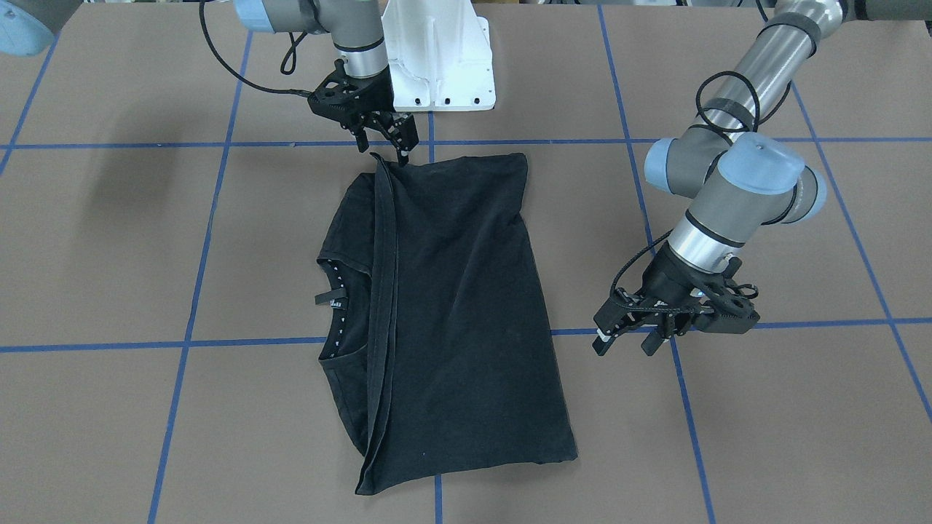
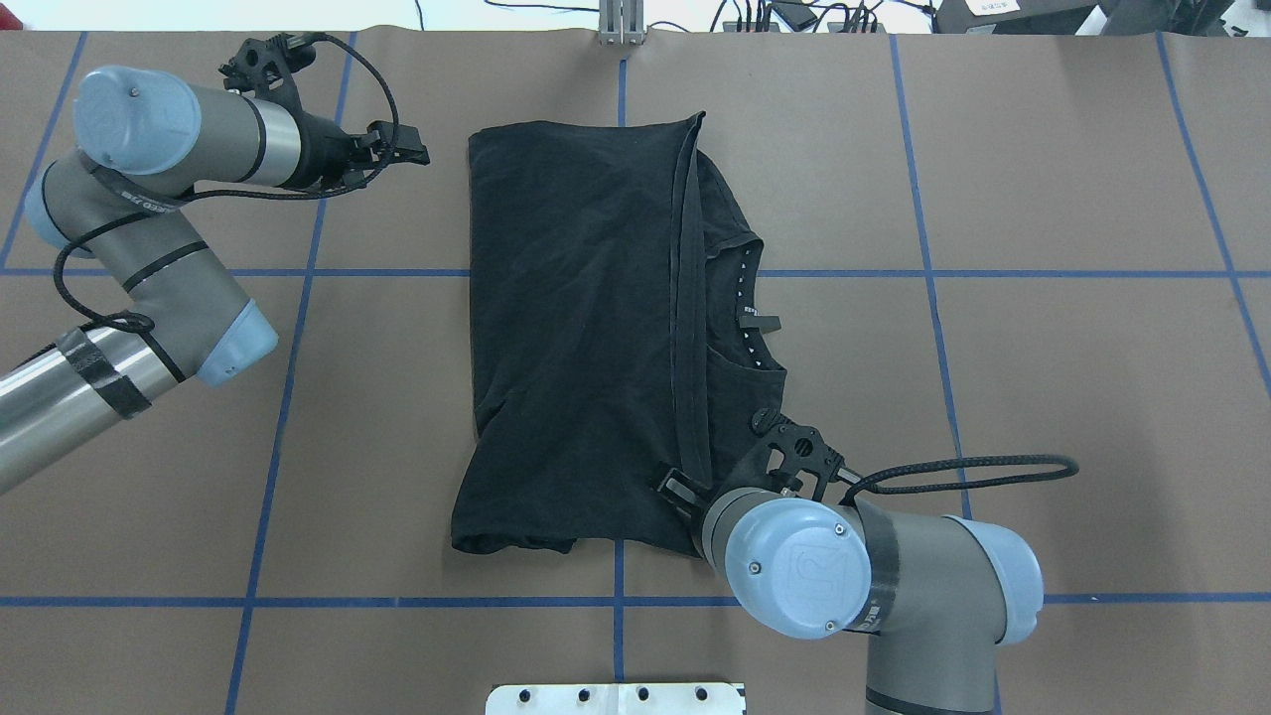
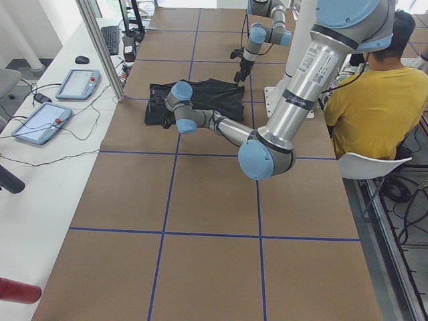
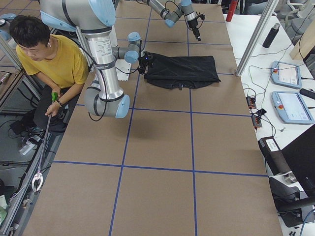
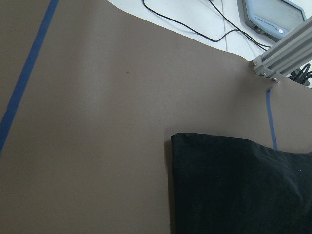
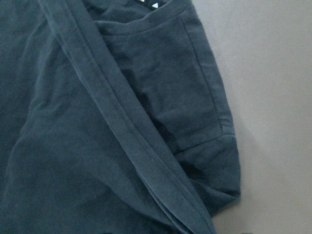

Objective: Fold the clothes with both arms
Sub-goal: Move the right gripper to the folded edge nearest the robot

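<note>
In the front-facing view, the black T-shirt [image 1: 459, 306] lies part-folded mid-frame on the counter [image 1: 764, 437], with its collar showing left of centre. My right claw [image 1: 383, 151], top centre, hangs spread over the shirt's top hem corner and seems to grip nothing. My left claw [image 1: 623, 348], at the right, is spread and empty, apart from the cloth.

Overhead, the left claw sits beside the shirt's upper-left corner and the right one over its lower edge.

The right wrist view shows only cloth and counter.

The shirt looks light, limp and prone to sliding between layers. I'd pinch the hem corners, catching every layer.
</note>
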`<state>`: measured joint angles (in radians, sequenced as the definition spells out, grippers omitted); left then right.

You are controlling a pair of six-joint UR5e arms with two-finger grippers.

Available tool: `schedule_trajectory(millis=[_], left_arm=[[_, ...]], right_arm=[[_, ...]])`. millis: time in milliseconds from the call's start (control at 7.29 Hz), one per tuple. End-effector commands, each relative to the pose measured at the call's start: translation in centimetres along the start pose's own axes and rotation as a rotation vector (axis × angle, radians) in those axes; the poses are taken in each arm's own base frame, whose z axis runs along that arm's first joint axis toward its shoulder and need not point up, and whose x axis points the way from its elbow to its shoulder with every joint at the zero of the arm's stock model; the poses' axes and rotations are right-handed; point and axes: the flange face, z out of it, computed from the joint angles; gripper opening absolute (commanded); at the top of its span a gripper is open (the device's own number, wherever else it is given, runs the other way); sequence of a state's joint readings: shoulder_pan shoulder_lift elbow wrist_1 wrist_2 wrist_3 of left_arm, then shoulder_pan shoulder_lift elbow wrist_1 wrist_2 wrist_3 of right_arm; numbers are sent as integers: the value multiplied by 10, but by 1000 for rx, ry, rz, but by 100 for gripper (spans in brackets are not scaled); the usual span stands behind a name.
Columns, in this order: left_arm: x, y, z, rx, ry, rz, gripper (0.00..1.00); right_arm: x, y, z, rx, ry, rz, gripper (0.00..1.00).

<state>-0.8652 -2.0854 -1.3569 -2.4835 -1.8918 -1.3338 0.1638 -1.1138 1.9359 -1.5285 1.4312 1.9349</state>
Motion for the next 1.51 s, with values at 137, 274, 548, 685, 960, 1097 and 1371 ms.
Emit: schedule_trajectory(millis=[137,274,548,685,960,1097,1371], left_arm=[[-2,4,3,-4,-6,-31,99],[-3,4,4,-2,-8,-32,99],[-4,5,5,-5,-10,-32,99],[-4,4,5,-3,-11,-32,99],[-6,5,6,-4,-14,-33,99],[-6,5,6,-4,-14,-33,99],[-6,5,6,-4,-15,-34,99]], right_arm=[[3,10,5,-20,15,-619,69],[1,2,3,-23,13,-739,69],[4,-9,14,-50,40,-836,60],[7,-5,23,-56,58,-843,53],[6,-3,21,-78,49,-840,1],[5,-8,22,-74,52,-835,0],[3,-20,18,-87,47,-819,0]])
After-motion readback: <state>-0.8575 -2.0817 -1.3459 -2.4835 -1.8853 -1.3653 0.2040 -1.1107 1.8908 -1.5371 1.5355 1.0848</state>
